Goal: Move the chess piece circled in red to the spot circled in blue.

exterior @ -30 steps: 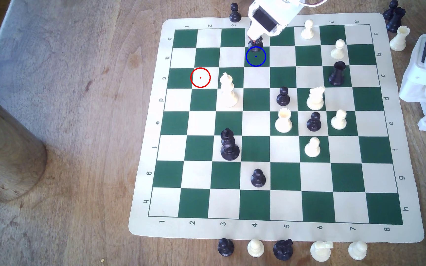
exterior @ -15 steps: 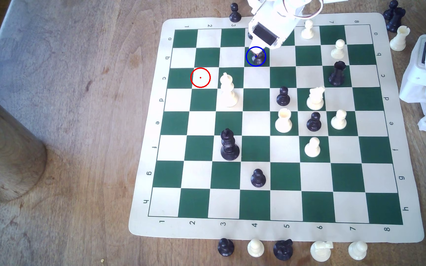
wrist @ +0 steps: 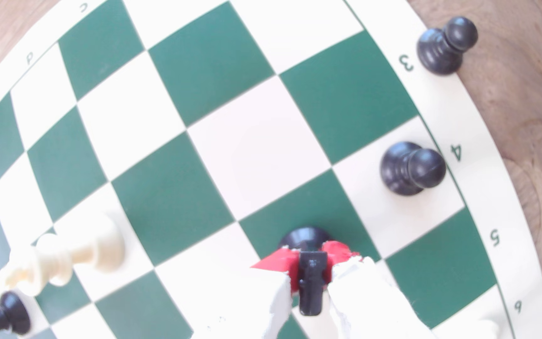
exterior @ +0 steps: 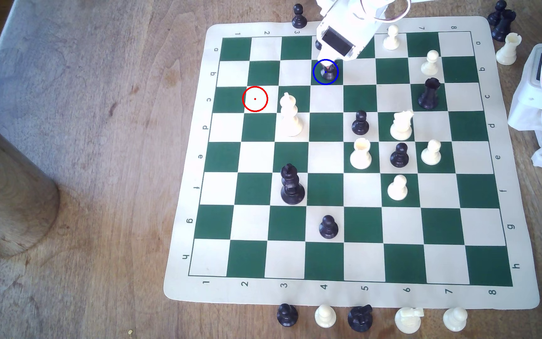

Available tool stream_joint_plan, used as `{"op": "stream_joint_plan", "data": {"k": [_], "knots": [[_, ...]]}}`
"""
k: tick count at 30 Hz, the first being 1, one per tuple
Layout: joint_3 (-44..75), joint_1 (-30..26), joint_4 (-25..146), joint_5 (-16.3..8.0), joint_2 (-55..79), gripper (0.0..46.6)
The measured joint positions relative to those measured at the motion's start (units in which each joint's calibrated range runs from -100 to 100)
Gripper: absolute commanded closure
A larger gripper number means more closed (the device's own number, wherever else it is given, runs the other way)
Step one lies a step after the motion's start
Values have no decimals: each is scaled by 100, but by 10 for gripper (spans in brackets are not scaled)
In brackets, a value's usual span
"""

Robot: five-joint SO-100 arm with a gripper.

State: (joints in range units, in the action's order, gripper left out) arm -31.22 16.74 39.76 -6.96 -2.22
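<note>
Exterior view: the white gripper (exterior: 327, 65) comes from the top edge, and its body hides most of the black knight (exterior: 328, 74); only the round base and a little of the body show, inside the blue ring (exterior: 325, 72) on a dark green square of row b, column 4. From this view I cannot say if the base touches the board (exterior: 338, 295). A dark piece behind the gripper on row a is almost fully covered.

In the wrist view the knight (wrist: 309, 283) is clamped between the two red-padded fingers (wrist: 282, 264), and its round base is over a green square. Its head is not readable from this angle, and the picture is soft. A black pawn (wrist: 409, 169) stands on the white square next to it, near the number 4.

The red ring (exterior: 255, 98) lies on a white square of row c, with no piece on it.

Along the near edge of the board, on the wooden table (exterior: 84, 163), I count five pieces: three white and two black. One black pawn (exterior: 298, 17) stands off the far edge near the number 3. At the exterior view's right upper corner some more pieces stand whole within the frame. A round wooden object (exterior: 5, 192) is cut off at the exterior view's left.
</note>
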Motion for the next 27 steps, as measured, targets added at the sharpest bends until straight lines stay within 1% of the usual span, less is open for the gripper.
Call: {"op": "stream_joint_plan", "data": {"k": [6,8,9,13,15,20,27], "knots": [[0,0,-112,0,50,461],[0,0,-112,0,50,429],[0,0,-112,0,50,368],[0,0,-207,0,126,274],[0,7,-207,0,168,248],[0,7,-239,0,168,239],[-181,7,112,78,-92,236]]}}
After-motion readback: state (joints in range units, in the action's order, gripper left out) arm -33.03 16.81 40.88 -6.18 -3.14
